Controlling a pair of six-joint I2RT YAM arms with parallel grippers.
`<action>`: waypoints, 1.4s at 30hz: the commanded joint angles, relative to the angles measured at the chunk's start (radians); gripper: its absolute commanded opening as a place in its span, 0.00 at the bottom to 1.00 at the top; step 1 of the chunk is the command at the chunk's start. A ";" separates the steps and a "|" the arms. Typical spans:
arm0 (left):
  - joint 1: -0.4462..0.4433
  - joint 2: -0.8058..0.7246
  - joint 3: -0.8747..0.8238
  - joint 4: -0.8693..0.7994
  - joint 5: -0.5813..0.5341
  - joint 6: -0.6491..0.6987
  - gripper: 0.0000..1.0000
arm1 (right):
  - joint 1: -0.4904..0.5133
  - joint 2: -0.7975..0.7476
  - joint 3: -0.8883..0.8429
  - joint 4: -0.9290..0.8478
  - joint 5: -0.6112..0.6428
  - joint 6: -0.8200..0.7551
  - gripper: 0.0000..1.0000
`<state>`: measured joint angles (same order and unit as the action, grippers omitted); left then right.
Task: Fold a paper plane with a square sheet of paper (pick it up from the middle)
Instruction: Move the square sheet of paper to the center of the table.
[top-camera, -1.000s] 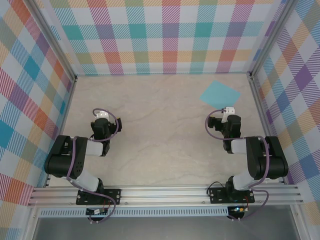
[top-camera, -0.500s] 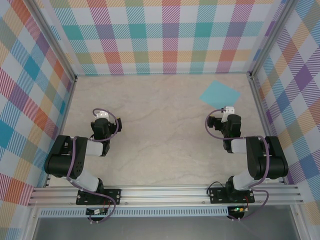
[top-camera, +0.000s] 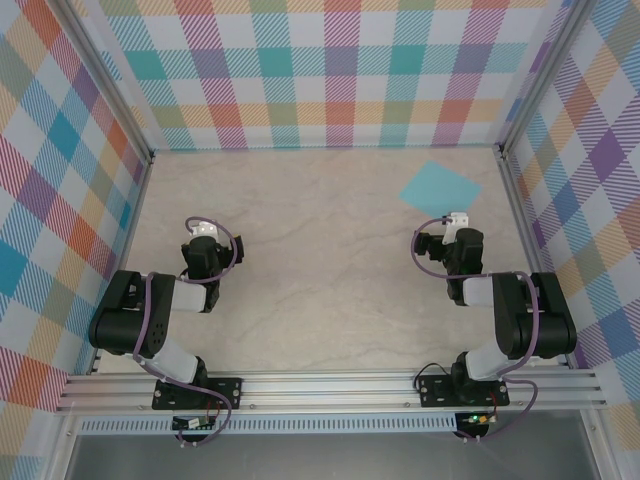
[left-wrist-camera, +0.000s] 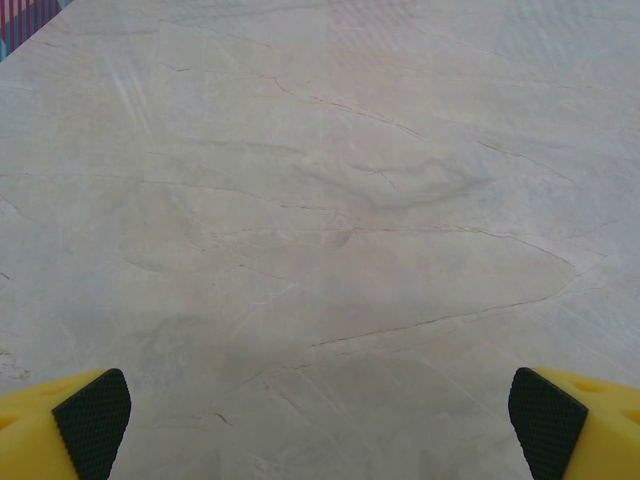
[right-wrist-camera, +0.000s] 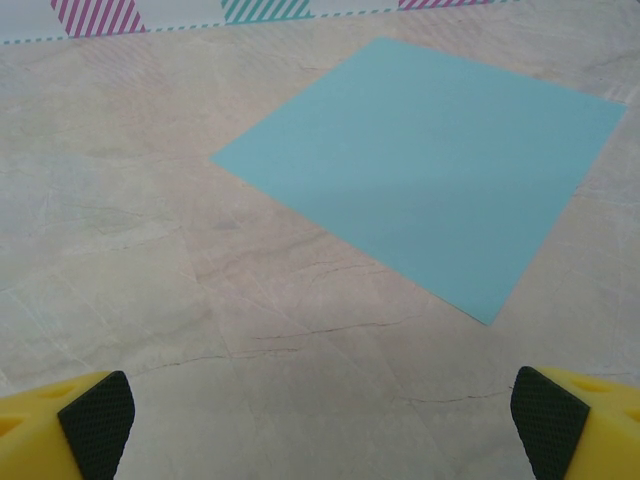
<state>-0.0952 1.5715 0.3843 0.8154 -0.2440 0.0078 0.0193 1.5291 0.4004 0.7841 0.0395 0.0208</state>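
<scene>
The square sheet of paper (top-camera: 440, 187) lies flat and unfolded on the table at the far right, one corner pointing toward me; it is light turquoise and plain (right-wrist-camera: 425, 160). My right gripper (top-camera: 458, 222) hovers just short of its near corner, open, with nothing between its yellow fingers (right-wrist-camera: 95, 420). My left gripper (top-camera: 204, 231) rests on the left side of the table, far from the paper, open and empty over bare marble, its black pads (left-wrist-camera: 92, 420) at the frame's lower corners.
The beige marble-look table (top-camera: 320, 260) is boxed in by plaid walls at the back (top-camera: 320, 70), left and right, with an aluminium rail (top-camera: 330, 390) along the near edge. The paper lies close to the right wall (top-camera: 570, 180).
</scene>
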 joint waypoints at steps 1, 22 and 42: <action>0.007 -0.008 0.014 0.035 0.008 -0.014 1.00 | -0.007 -0.004 0.021 0.008 -0.024 -0.004 1.00; 0.009 -0.163 -0.059 0.032 -0.010 -0.028 1.00 | -0.005 -0.133 0.125 -0.321 -0.035 0.025 1.00; 0.022 -0.862 0.049 -0.807 0.038 -0.454 1.00 | -0.054 0.089 0.661 -0.976 -0.347 0.385 1.00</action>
<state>-0.0891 0.7383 0.4477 0.0990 -0.2794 -0.4091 -0.0170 1.5707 0.9859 -0.1490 -0.2127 0.3157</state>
